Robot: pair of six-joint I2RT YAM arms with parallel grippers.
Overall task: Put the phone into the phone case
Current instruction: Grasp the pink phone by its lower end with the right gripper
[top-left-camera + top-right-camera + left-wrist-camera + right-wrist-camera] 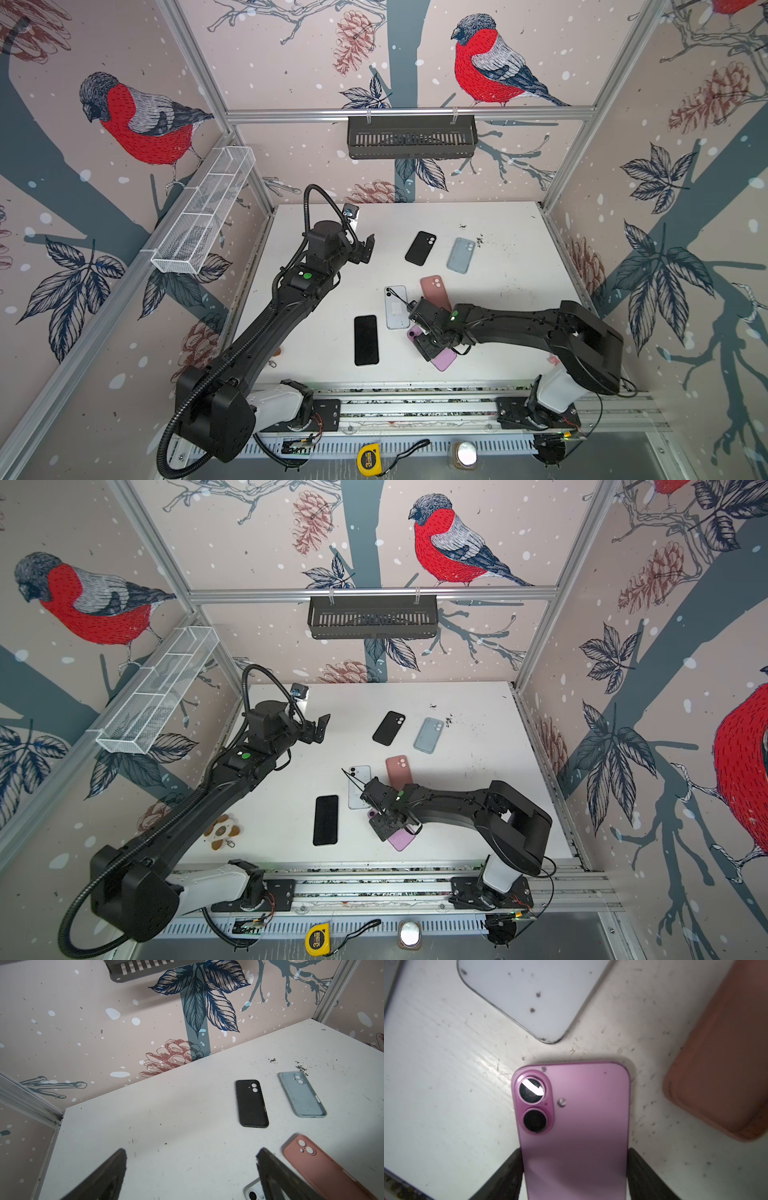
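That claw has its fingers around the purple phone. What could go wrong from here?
1. The right gripper touches the purple phone only along its thin side edges, and the phone lies flat on the table, so it may slip or tilt when lifted.
2. The white phone and the pink case lie close by. A careless swing could knock either one out of place.

Purple phone (575, 1115), black case (251, 1103), blue case (301, 1095), salmon case (324, 1167), bird-patterned walls (124, 116)
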